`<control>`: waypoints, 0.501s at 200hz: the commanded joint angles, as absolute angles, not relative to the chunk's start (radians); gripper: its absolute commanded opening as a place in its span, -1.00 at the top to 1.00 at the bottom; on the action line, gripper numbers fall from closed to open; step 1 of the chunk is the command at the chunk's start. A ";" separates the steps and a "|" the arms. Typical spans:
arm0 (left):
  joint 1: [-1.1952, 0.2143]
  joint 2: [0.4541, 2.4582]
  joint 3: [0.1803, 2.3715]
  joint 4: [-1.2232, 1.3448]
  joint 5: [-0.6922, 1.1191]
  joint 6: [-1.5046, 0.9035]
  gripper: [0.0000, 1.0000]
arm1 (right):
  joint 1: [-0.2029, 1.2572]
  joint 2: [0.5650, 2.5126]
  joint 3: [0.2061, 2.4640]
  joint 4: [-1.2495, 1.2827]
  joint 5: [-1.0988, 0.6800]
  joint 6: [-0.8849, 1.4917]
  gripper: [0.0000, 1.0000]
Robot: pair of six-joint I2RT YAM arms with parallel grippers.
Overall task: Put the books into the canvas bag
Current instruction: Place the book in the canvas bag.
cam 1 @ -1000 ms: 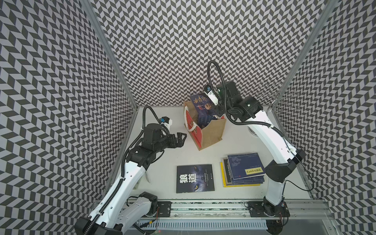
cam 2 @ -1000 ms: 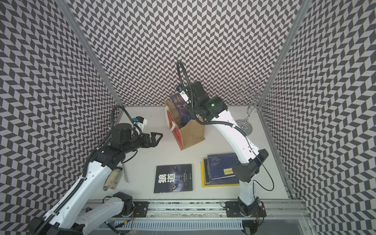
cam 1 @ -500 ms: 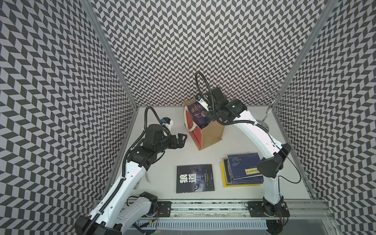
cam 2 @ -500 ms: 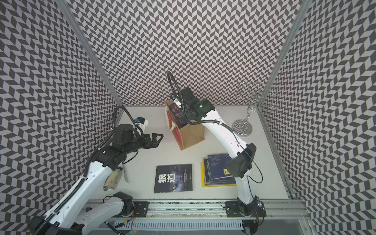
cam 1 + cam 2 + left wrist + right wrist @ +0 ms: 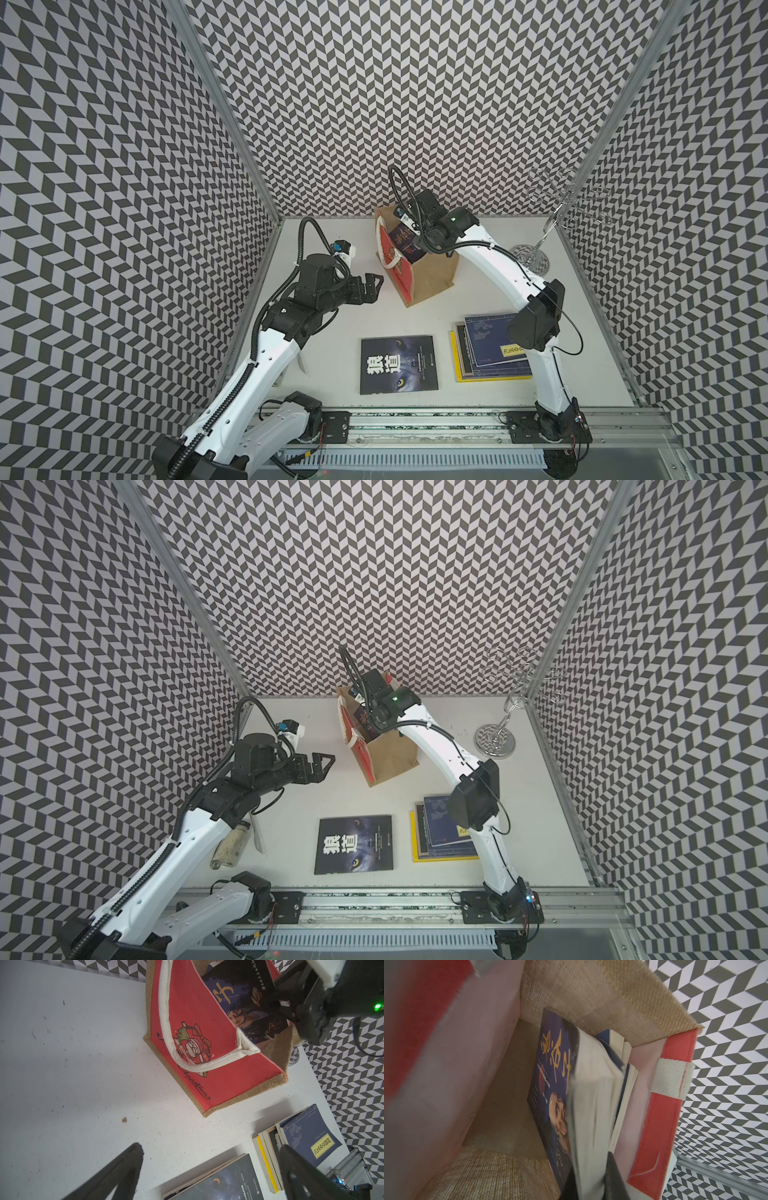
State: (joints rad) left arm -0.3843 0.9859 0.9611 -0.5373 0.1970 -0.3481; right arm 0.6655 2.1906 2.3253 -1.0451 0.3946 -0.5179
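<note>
Bag [image 5: 432, 272] upright at table rear, navy book [image 5: 550, 1088] partly inside, pinched by right gripper [image 5: 593, 1184]. Book stack [image 5: 490, 353] and wolf-eye book [image 5: 399, 365] lie in front. Left gripper [image 5: 83, 286], jaws wide, empty, beside bag.

I see a chrome wire stand [image 5: 540, 237] upright on its round base at the white table's [image 5: 340, 328] far right corner, and a clear bottle [image 5: 230, 845] lying near the left wall.

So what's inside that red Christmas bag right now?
Inside the canvas bag, the right gripper holds a navy book upright; at least one more book stands behind it. Anything beneath them is hidden.
</note>
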 commanded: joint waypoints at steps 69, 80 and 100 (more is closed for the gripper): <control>-0.407 1.032 0.988 -0.517 0.178 -0.320 -0.99 | 0.651 2.293 2.382 -0.918 0.506 -0.535 0.65; -0.408 1.036 0.989 -0.516 0.178 -0.321 -0.99 | 0.651 2.295 2.382 -0.911 0.508 -0.533 0.44; -0.409 1.038 0.991 -0.515 0.178 -0.321 -0.99 | 0.650 2.296 2.382 -0.903 0.518 -0.532 0.22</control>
State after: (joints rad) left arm -0.4049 1.0374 0.9615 -0.5354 0.1875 -0.3328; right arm 0.6529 2.2677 2.3631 -0.9684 0.4850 -0.5335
